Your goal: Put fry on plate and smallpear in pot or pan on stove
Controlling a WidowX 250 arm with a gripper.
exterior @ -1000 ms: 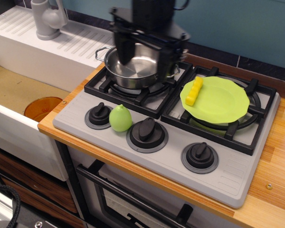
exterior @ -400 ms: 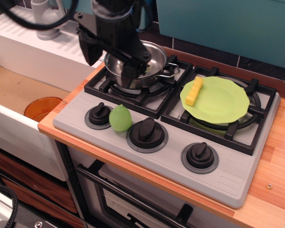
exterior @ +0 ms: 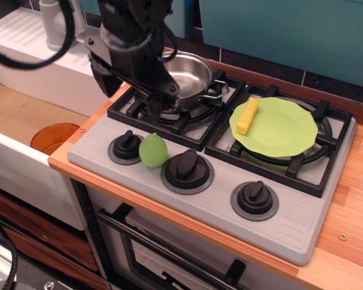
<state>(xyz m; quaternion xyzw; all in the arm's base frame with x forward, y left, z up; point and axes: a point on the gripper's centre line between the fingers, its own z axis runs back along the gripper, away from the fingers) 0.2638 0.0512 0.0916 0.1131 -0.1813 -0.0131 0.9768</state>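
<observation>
Toy kitchen: teal wall behind, white sink unit at left, wooden desk (exterior: 351, 199) carrying the grey stove (exterior: 290, 223).

Fry (exterior: 247, 116) lies on the plate (exterior: 284, 130), at its left edge; plate sits on the right burner. That half of the task looks done.

Pear (exterior: 153, 150) stands on the stove's front panel, between the left knob (exterior: 126, 147) and the middle knob (exterior: 187, 167), just beside both.

Pot (exterior: 190, 75) on the left burner, partly hidden by the arm.

Tool (exterior: 128, 93) hangs over the front-left corner of the left burner, above and behind the pear, not touching it. Fingers (exterior: 155, 99) point down and stand apart, nothing between them: released.

Risks, as judged:
- The pear is smooth and rounded; an off-centre pinch could squirt it out, and it may roll off the panel's front edge.
- The knobs crowd both sides; a finger coming down wide could land on a knob and stall, or knock the pear over.
- The arm stands close to the pot; a careless lift could clip the rim or a loop handle and shift it off the grate.
</observation>
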